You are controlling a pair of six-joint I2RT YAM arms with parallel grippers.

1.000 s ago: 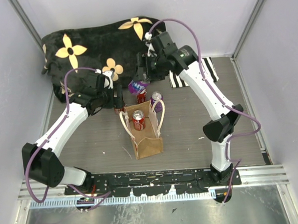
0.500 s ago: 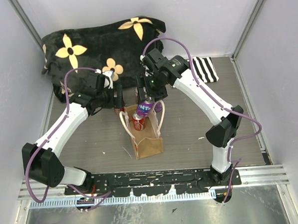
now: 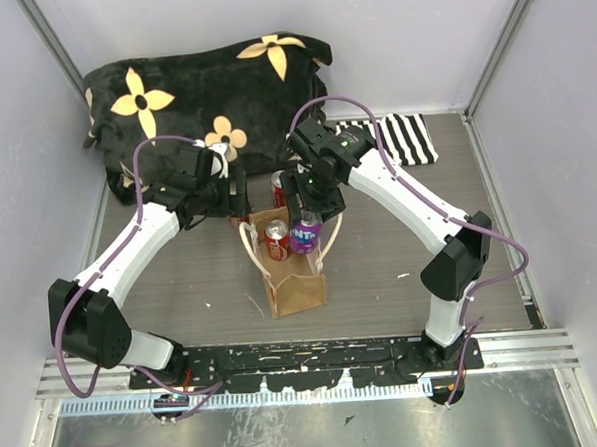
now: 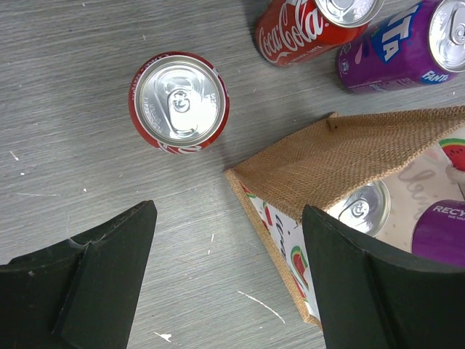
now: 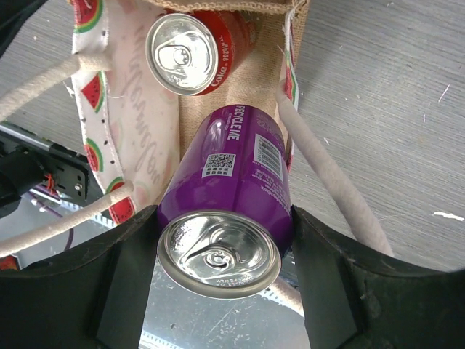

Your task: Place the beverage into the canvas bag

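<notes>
Right claw (image 5: 225, 291) gripping purple can (image 5: 225, 174), can tilted, base inside bag (image 3: 297, 294) beside a red can (image 3: 277, 240), bag upright on worktop (image 3: 181, 280), left claw (image 4: 229, 240) open over bag's corner

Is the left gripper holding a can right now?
No, the left gripper is open and empty in its wrist view; the red can stands apart on the table ahead of its fingers.
</notes>
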